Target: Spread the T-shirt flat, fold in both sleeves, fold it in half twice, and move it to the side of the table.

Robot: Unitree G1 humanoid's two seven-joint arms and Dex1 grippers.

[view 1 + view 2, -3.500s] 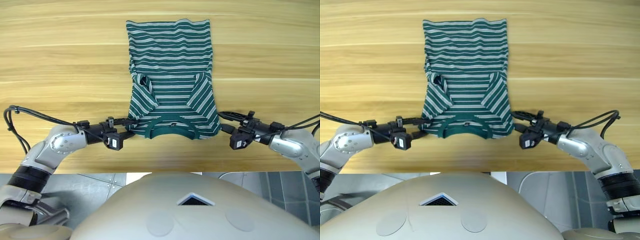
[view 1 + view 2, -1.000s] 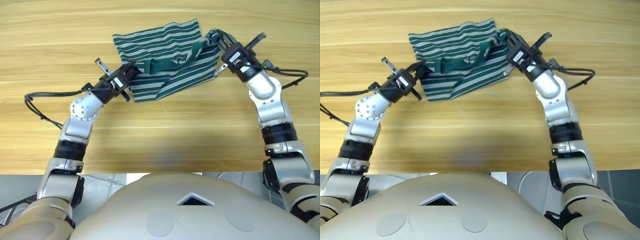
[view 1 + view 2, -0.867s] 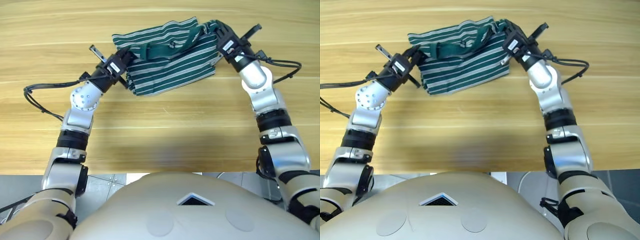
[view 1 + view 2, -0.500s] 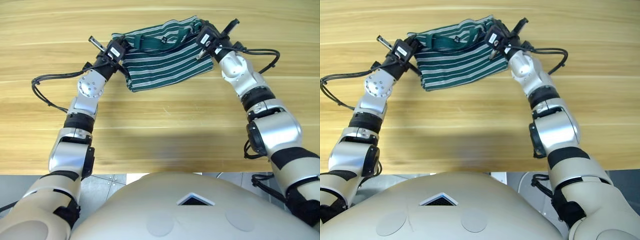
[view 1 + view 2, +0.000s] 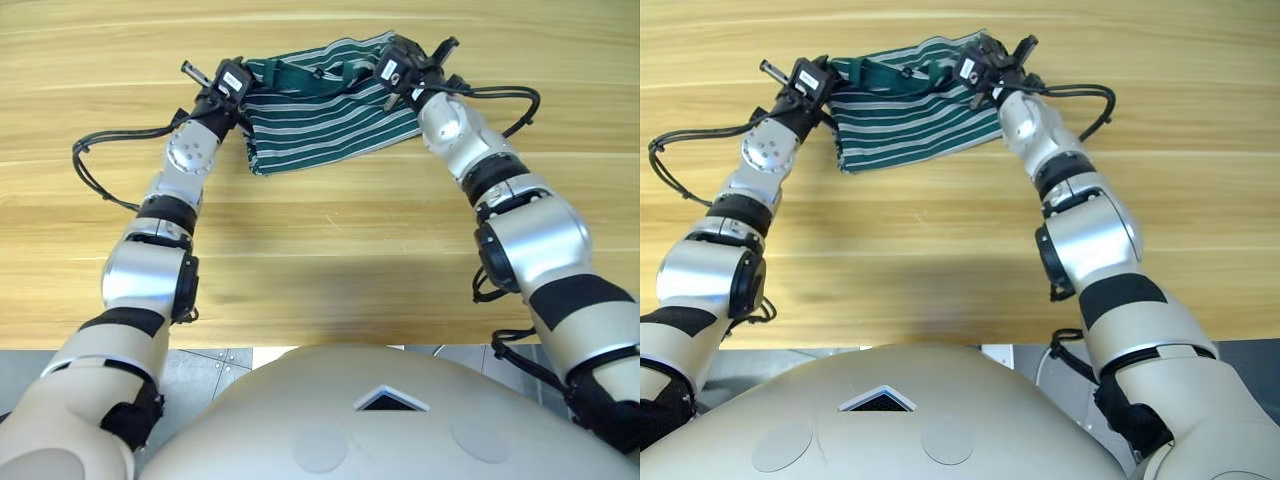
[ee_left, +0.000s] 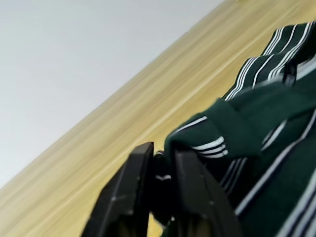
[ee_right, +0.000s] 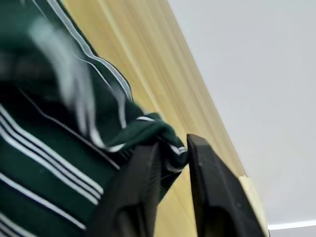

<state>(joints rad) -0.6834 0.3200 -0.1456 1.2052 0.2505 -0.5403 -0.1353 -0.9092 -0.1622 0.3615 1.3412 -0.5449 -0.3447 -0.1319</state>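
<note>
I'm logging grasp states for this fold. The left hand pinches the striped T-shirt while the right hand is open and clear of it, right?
Not quite. The right hand is shut on the T-shirt too, as the right wrist view shows: cloth is pinched between its fingers. The left hand does pinch the shirt.
</note>
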